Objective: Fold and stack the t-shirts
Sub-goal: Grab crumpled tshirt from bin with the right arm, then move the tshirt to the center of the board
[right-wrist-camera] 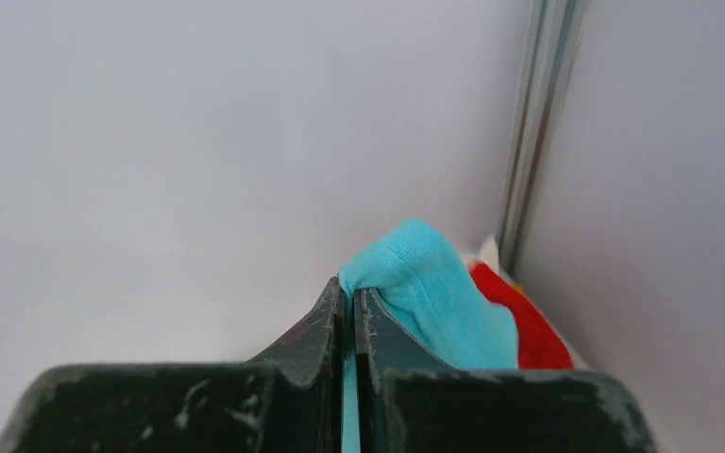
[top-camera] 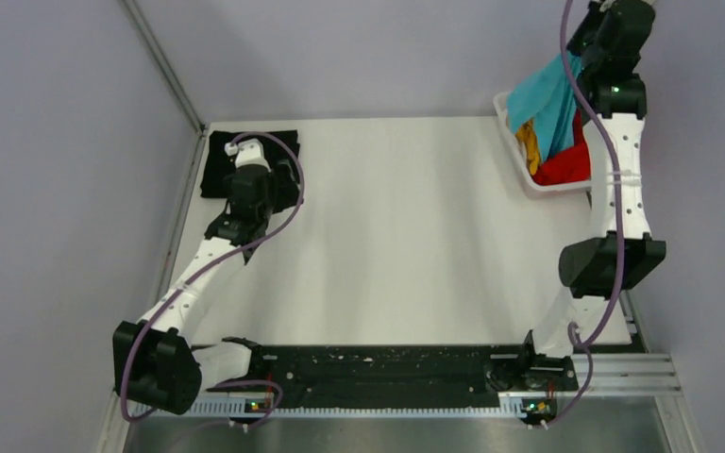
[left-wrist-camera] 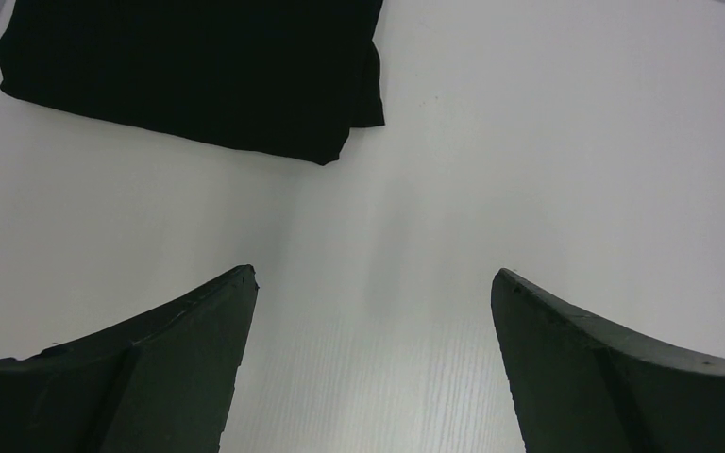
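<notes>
The right fingers [right-wrist-camera: 328,326] are pinching the soft turquoise cloth t-shirt [top-camera: 552,99], which is hanging lengthwise below them into the white plastic basket [top-camera: 515,159] far right. The left fingers [left-wrist-camera: 198,349] are gaping wide near the folded black t-shirt [left-wrist-camera: 198,66], far-left on the surface [top-camera: 396,236].

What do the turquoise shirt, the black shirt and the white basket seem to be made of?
Turquoise shirt: soft matte knit cloth; fine ribs show, and it hangs limp from the right end effector. Black shirt: matte cloth, likely similar; it lies folded with soft edges. White basket: probably smooth rigid plastic; only its rim shows.
</notes>
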Controlling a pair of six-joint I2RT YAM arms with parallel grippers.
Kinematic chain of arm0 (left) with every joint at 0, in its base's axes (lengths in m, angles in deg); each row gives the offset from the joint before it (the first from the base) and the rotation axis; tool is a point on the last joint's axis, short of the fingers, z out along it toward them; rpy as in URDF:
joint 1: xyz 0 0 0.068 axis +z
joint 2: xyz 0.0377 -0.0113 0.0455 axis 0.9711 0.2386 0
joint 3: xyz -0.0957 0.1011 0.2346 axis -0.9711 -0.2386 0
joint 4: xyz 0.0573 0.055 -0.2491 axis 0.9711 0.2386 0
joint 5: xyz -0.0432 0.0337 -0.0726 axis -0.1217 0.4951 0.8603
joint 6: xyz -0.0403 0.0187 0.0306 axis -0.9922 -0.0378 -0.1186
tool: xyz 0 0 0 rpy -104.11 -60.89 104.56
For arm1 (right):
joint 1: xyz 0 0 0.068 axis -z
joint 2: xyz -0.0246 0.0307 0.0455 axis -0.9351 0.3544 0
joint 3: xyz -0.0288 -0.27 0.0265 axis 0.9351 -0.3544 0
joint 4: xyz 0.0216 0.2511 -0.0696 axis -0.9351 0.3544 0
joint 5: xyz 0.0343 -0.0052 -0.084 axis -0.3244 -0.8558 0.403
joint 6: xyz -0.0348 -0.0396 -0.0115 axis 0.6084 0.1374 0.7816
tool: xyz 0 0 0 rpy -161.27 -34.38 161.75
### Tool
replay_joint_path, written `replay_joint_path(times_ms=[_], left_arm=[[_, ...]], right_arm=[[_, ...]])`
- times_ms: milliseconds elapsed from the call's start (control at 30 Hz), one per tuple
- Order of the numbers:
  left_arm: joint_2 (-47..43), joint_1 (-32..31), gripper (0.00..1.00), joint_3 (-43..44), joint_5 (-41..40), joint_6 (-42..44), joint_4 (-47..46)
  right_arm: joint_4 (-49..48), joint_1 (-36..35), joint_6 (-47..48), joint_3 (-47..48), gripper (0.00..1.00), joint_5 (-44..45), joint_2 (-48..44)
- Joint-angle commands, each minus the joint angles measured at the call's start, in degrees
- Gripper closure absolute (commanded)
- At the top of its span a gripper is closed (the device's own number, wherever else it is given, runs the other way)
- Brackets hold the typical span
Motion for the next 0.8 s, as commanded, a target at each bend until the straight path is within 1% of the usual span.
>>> replay_joint_path(times_ms=[0,167,233,367,433,500,600,767], left_arm=[[-1.8,0.3,0.01,0.9,0.3,-0.5,-3.3],[-1.7,0.4,0.01,1.0,0.6,-0.6,-4.3],[-1.8,0.4,0.01,1.1,0.4,-0.6,-4.5],[-1.8,0.6,0.01,1.0,0.2,-0.8,-4.9],[-2.0,0.6,0.01,0.7,0.5,-1.2,-5.0],[-2.5,0.7,0.01,0.1,0.5,-1.7,-5.1],[-3.4,0.8,0.01,-0.9,0.1,-2.2,-5.1],[-5.8,1.0,0.01,-2.3,-1.7,-2.9,-3.8]], right_arm=[[-16.7,0.3,-0.1,7.1,1.0,-3.9,-6.3],[-23.1,0.3,-6.4,10.8,1.0,-14.0,-7.3],[-26.7,0.2,-10.9,11.5,1.0,-18.2,-7.5],[-37.2,0.0,-21.4,11.6,1.0,-27.6,-6.7],[-40.0,-0.8,-27.1,13.1,1.0,-30.8,-5.2],[-40.0,-2.9,-29.8,15.4,1.0,-34.7,-3.5],[-35.6,-10.1,-27.5,19.1,1.0,-38.8,-1.4],[-31.6,-22.5,-20.5,18.3,1.0,-39.3,-1.2]])
